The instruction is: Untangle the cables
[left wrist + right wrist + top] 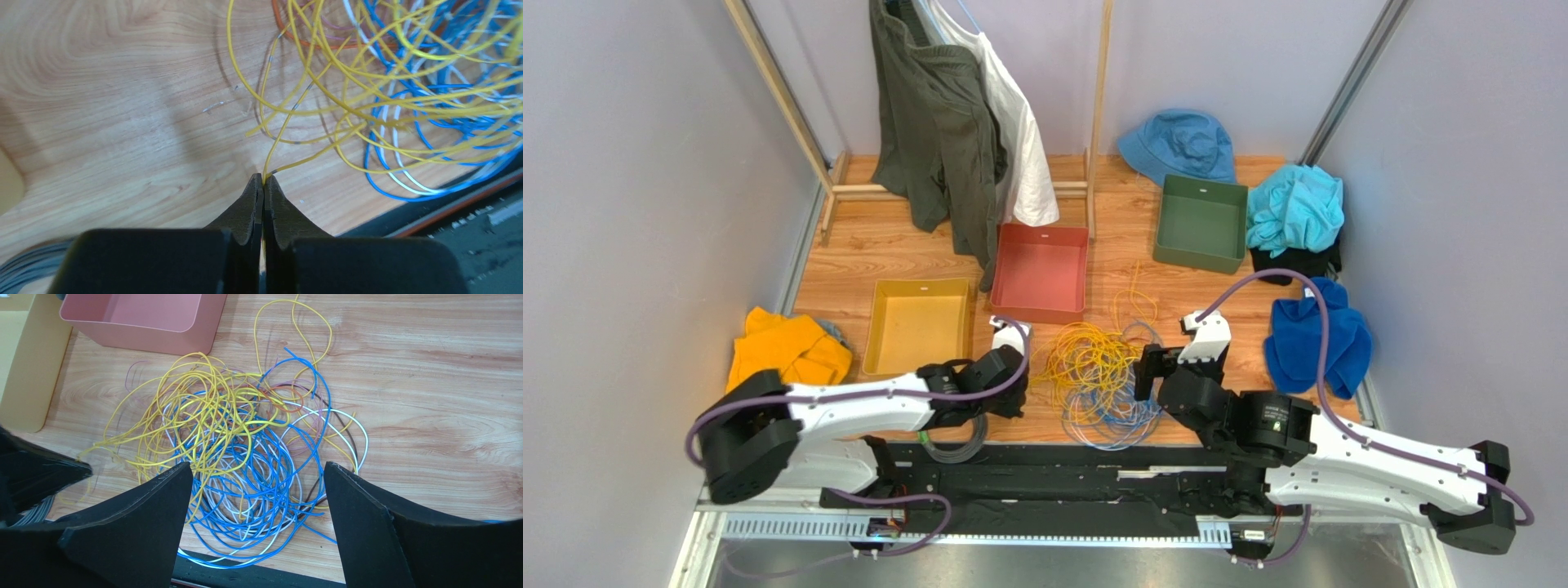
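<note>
A tangle of thin yellow, blue, white and brown cables (1100, 374) lies on the wooden table between the two arms. My left gripper (263, 179) is shut on a yellow cable (294, 110) at the tangle's left edge; it sits left of the pile in the top view (1024, 368). My right gripper (258, 478) is open and hovers above the blue and white loops (258, 496); in the top view (1155, 368) it stands at the pile's right edge. Nothing is between its fingers.
A yellow tray (918, 325), a red tray (1042, 272) and a green tray (1201, 222) stand behind the cables. Orange cloth (787, 347) lies left, blue cloths (1318, 337) right. A clothes rack (952, 110) stands at the back. A black rail (1051, 459) runs along the near edge.
</note>
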{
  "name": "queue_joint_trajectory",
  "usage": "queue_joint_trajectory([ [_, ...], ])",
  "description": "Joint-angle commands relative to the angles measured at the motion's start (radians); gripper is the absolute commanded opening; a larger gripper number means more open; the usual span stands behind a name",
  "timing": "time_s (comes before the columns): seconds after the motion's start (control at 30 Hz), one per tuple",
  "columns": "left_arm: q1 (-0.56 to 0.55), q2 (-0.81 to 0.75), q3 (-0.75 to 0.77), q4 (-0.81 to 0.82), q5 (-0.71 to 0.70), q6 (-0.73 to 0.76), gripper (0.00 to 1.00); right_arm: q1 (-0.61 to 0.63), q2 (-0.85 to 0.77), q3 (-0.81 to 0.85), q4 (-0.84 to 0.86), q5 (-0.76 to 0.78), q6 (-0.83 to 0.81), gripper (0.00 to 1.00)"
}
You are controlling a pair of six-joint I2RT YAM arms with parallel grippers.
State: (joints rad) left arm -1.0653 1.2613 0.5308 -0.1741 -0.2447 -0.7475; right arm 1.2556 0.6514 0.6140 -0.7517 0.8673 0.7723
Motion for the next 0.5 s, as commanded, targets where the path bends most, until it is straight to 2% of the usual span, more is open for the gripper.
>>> queue_joint_trajectory([
  [0.0, -0.042, -0.261, 0.052, -0.086, -0.106, 0.025, 0.00, 0.004, -0.030, -0.002, 0.006, -0.008, 0.027, 0.83],
  [0.03, -0.044, -0.374, 0.058, -0.140, -0.114, 0.037, 0.00, 0.004, -0.038, -0.005, 0.011, -0.008, 0.025, 0.84],
  [0.13, -0.044, -0.499, 0.151, -0.267, -0.136, 0.105, 0.00, 0.004, -0.045, -0.031, 0.061, -0.024, -0.005, 0.84],
  [0.27, -0.042, -0.482, 0.354, -0.375, -0.094, 0.192, 0.00, 0.004, -0.044, -0.042, 0.167, -0.117, -0.056, 0.84],
  [0.47, -0.044, -0.438, 0.540, -0.438, -0.077, 0.250, 0.00, 0.004, -0.041, -0.048, 0.287, -0.168, -0.151, 0.83],
])
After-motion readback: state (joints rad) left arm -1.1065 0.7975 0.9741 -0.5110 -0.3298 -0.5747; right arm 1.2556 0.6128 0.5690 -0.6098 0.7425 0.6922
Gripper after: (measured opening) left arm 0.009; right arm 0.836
